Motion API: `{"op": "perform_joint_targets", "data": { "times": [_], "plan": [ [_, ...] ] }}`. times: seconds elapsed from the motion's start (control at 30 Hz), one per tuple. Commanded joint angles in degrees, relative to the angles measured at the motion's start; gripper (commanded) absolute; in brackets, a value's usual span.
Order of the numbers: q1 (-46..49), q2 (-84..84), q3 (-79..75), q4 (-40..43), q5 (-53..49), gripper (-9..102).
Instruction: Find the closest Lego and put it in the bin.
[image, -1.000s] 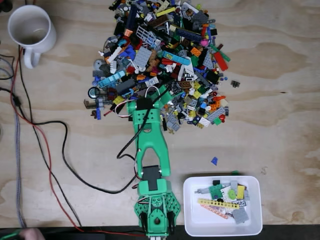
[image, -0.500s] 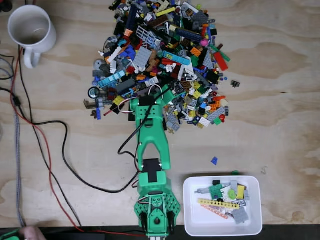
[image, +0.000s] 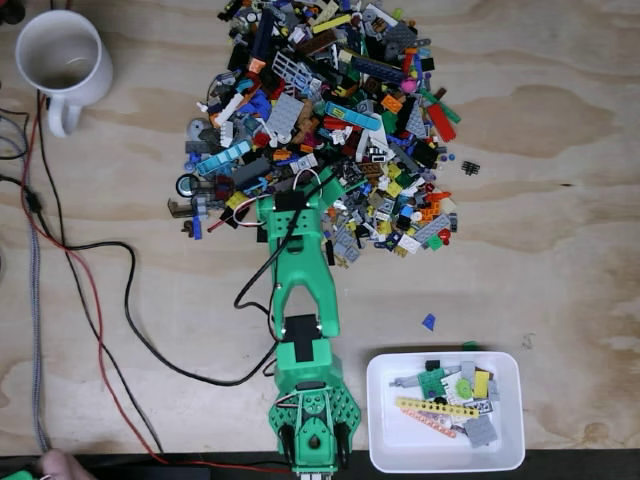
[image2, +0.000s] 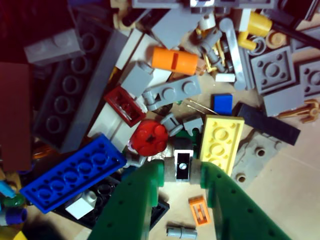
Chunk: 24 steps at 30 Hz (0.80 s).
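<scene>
Fixed view: my green arm (image: 300, 290) reaches from the near table edge to the near rim of the Lego pile (image: 320, 120); over the last second the wrist has sunk a little lower and my fingers have closed, which I read as taking hold of a piece, not yet a lift. My gripper (image: 318, 192) sits at the pile's lower edge among grey and yellow pieces; from here I cannot tell how far my fingers stand apart. The bin (image: 385, 440), a shallow white tray, lies right of my base and well apart from my fingers, already holding several bricks. A stray blue piece (image: 428, 322) lies between pile and bin; a white mug (image: 62, 58) stands at far left. Wrist view: my two green fingers (image2: 132, 200) are narrowly parted, a small black-and-white tile (image2: 182, 166) standing between the tips, clamped. A yellow plate (image2: 221, 142) lies just beside the right finger, a red round piece (image2: 150, 137) just above the left, a blue plate (image2: 72, 172) further left, an orange grille tile (image2: 198, 208) between the fingers nearer my wrist.
</scene>
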Motion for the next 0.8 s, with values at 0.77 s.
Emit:
{"op": "perform_joint_targets", "data": {
  "times": [0.77],
  "plan": [
    [80.4, 45.5, 5.4, 20.5, -57.6, 0]
  ]
}}
